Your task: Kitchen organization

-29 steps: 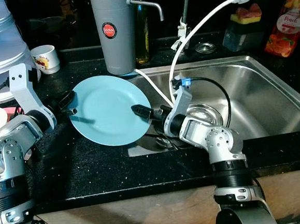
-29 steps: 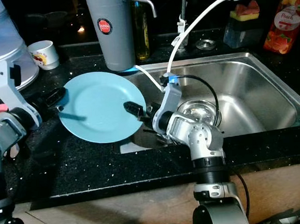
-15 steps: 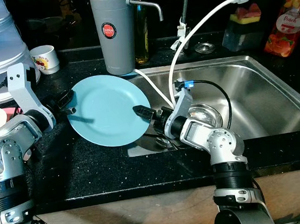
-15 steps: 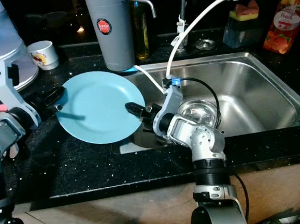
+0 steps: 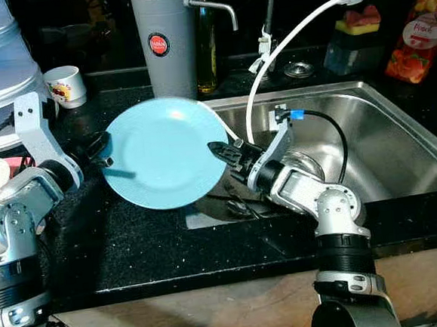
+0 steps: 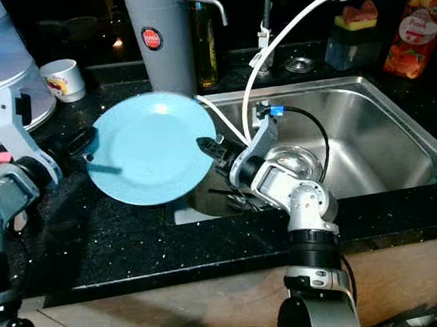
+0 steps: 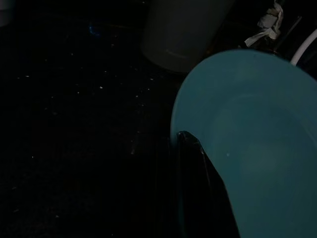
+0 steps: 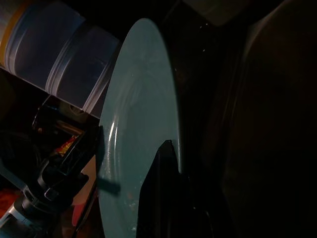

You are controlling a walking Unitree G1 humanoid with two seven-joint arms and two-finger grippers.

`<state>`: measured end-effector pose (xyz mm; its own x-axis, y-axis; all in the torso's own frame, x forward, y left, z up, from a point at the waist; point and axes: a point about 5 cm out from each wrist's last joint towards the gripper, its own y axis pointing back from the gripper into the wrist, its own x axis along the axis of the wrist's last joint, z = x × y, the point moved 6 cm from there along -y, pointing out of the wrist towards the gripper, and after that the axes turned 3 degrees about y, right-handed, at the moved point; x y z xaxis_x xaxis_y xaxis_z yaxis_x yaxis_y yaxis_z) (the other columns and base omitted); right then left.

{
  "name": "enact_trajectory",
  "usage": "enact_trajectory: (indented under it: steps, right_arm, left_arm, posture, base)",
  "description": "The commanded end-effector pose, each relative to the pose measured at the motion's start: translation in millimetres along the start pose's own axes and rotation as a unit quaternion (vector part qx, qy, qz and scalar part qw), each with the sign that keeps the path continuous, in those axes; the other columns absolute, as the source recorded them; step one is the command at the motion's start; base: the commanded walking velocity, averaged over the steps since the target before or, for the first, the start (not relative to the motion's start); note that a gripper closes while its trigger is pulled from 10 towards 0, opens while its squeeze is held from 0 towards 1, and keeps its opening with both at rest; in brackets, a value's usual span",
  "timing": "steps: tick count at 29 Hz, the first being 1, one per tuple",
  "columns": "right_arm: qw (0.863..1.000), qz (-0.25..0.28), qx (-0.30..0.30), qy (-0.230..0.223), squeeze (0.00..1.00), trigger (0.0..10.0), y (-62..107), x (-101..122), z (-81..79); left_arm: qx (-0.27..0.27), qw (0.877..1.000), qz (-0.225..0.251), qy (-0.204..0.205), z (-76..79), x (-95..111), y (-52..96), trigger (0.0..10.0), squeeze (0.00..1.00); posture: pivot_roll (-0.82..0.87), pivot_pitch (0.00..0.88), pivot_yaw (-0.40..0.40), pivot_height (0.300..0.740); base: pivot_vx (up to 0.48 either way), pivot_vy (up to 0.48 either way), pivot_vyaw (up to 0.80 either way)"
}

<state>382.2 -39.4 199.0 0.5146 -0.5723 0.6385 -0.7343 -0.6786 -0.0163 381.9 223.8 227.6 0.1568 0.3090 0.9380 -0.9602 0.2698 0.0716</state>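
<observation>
Now lifted and tilted off the black surface (image 5: 133, 238) beside the sink (image 5: 383, 143): light blue plate (image 5: 161, 154), pinched on opposite rims by left gripper (image 5: 100, 148) and right gripper (image 5: 225, 151), jaws clenched on it. Behind, grey dispenser (image 5: 165, 46) with an unreadable red round label; "Peach" on the bottle (image 5: 420, 38).

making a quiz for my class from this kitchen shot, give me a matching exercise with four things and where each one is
Things:
1. blue plate
2. grey dispenser
3. white mug
4. red juice pouch

Places:
A. counter, far left
B. held between the left gripper and the right gripper
C. behind the sink's right end
D. counter, behind the plate

Pairs: 1-B, 2-D, 3-A, 4-C
</observation>
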Motion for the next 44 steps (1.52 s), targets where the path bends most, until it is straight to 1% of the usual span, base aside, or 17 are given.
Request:
enact_trajectory:
  steps: [1,4,5,12,16,17,22,25,28,30,32,34,35,41,42,43,44]
  right_arm:
    - [0.999,-0.004,0.05,-0.009,0.0,0.0,-10.4,-4,-27.5]
    - [0.999,0.009,0.046,-0.013,0.0,0.0,-8.4,2,-25.1]
    - [0.999,0.013,0.044,-0.013,0.0,0.0,-7.6,5,-23.8]
    - [0.998,0.054,0.017,-0.009,0.0,0.0,-1.0,29,-9.7]
    - [0.996,0.093,-0.003,-0.004,0.0,0.0,7.6,55,0.1]
    - [0.995,0.103,-0.004,-0.003,0.0,0.0,10.7,62,1.6]
    - [0.99,0.138,-0.02,0.009,0.0,0.0,21.1,83,8.3]
    - [0.98,0.175,-0.077,0.058,0.0,0.0,35.3,106,25.3]
    - [0.978,0.176,-0.086,0.074,0.0,0.0,36.9,108,27.2]
    - [0.972,0.167,-0.113,0.125,0.0,0.0,40.2,111,31.3]
    - [0.951,0.139,-0.167,0.219,0.0,0.0,42.3,111,40.2]
    - [0.931,0.136,-0.195,0.278,0.0,0.0,42.7,114,41.5]
    - [0.931,0.136,-0.195,0.278,0.0,0.0,42.7,114,41.5]
    - [0.88,0.105,-0.232,0.401,0.0,0.0,35.2,106,40.9]
    - [0.865,0.089,-0.24,0.432,0.0,1.8,31.7,99,43.1]
    - [0.86,0.081,-0.242,0.443,0.0,1.8,30.4,96,44.1]
    - [0.852,0.073,-0.243,0.457,0.0,10.0,29.0,92,45.3]
  left_arm:
    - [-0.015,1.0,-0.024,-0.001,7.7,-12,-4.5,0.0,0.0]
    - [-0.012,0.999,-0.023,-0.029,8.8,-13,-6.6,0.0,0.0]
    - [-0.005,0.999,-0.021,-0.032,7.5,-12,-7.3,10.0,1.0]
    - [0.004,0.999,-0.003,-0.037,4.8,-3,-8.0,10.0,1.0]
    - [0.042,0.997,0.023,-0.059,-9.3,9,-7.7,10.0,1.0]
    - [0.04,0.996,0.04,-0.067,-8.1,16,-7.6,10.0,0.0]
    - [0.028,0.994,0.082,-0.065,0.4,31,-8.3,10.0,0.0]
    - [0.019,0.991,0.105,-0.077,8.8,39,-12.5,10.0,0.0]
    - [0.016,0.991,0.103,-0.086,10.4,38,-13.8,10.0,0.0]
    - [-0.01,0.984,0.083,-0.159,26.6,27,-21.0,10.0,0.0]
    - [-0.048,0.965,0.056,-0.251,55.1,9,-32.4,10.0,0.0]
    - [-0.073,0.964,0.049,-0.252,68.9,1,-36.1,10.0,0.0]
    - [-0.073,0.964,0.049,-0.252,68.9,1,-36.1,10.0,0.0]
    - [-0.13,0.949,0.006,-0.287,94.5,-24,-37.6,10.0,0.0]
    - [-0.141,0.947,-0.002,-0.289,98.8,-30,-37.0,10.0,0.0]
    - [-0.145,0.948,-0.002,-0.283,100.6,-30,-36.8,10.0,0.0]
    - [-0.156,0.95,-0.003,-0.272,104.7,-32,-36.0,10.0,0.0]
  posture:
    - [0.03,0.0,0.008,0.74]
    - [0.03,0.0,0.011,0.74]
    - [0.03,0.0,0.012,0.74]
    - [0.03,0.0,0.016,0.74]
    - [0.03,0.0,0.019,0.74]
    - [0.03,0.0,0.019,0.74]
    - [0.03,0.0,0.022,0.74]
    - [0.02,0.0,0.03,0.74]
    - [0.02,0.0,0.03,0.74]
    - [0.02,0.0,0.03,0.74]
    - [0.02,0.0,0.03,0.74]
    - [0.02,0.0,0.031,0.74]
    - [0.02,0.0,0.031,0.74]
    - [0.01,0.0,0.038,0.74]
    - [0.01,0.0,0.038,0.74]
    - [0.01,0.0,0.038,0.74]
    - [0.01,0.0,0.035,0.74]
  base:
    - [0.0,0.0,0.0]
    - [0.0,0.0,0.0]
    - [0.0,0.0,0.0]
    - [0.0,0.0,0.0]
    - [0.0,0.0,0.0]
    - [0.0,0.0,0.0]
    - [0.0,0.0,0.0]
    - [0.0,0.0,0.0]
    - [0.0,0.0,0.0]
    - [0.0,0.0,0.0]
    - [0.0,0.0,0.0]
    - [0.0,0.0,0.0]
    - [0.0,0.0,0.0]
    - [0.0,0.0,0.0]
    - [0.0,0.0,0.0]
    - [0.0,0.0,0.0]
    - [0.0,0.0,0.0]
